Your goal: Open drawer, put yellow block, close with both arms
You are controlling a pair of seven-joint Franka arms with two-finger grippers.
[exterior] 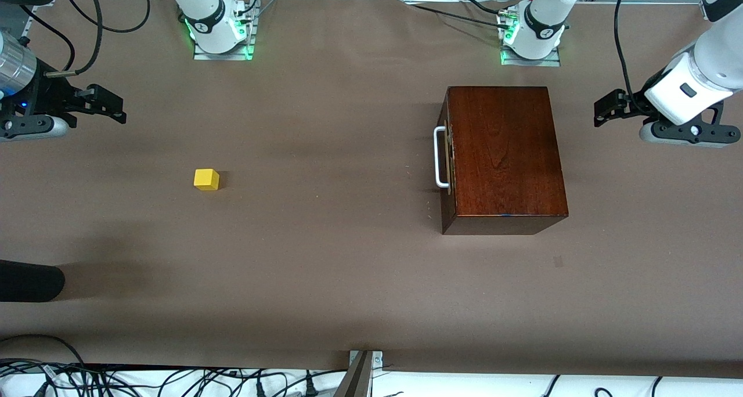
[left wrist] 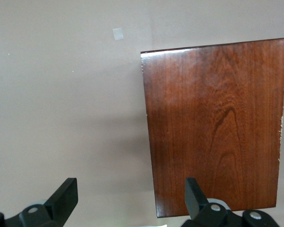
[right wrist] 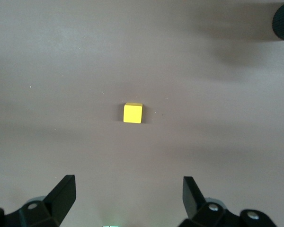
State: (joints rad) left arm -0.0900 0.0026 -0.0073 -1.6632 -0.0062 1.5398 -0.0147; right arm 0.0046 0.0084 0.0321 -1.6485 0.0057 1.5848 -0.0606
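Nothing of the task appears to have been done yet. The glossy dark red-brown wooden box [exterior: 504,156] sits on the brown-covered desk [exterior: 325,269] toward the left arm's end, and its drawer [exterior: 447,159] is fully shut, the front flush with the box and the white U-shaped bar handle [exterior: 440,157] untouched. The handle faces the right arm's end of the desk.

The small bright yellow cube [exterior: 206,179] lies on the bare desk toward the right arm's end, well apart from the box and resting on nothing but the cloth.

The left claw [exterior: 606,108] hangs in the air over the desk just beside the box, on the side away from the handle. Its two black fingers [left wrist: 64,196] are spread wide and hold nothing; in the left wrist view the box's polished top [left wrist: 217,123] lies below and ahead of it.

The right claw [exterior: 107,104] is up over the edge of the desk at the right arm's end. Its fingers [right wrist: 61,196] are likewise spread as wide as they go and are empty, with the yellow cube [right wrist: 133,113] lying on the desk ahead of them in the right wrist view, between the lines of the two fingers.

By the look of things, every step remains: pulling the drawer out by its handle, picking up the cube, placing it inside, and pushing the drawer shut with both arms. A dark rounded object [exterior: 29,281] juts in at the desk's edge, nearer the front camera than the cube; what it is cannot be told.
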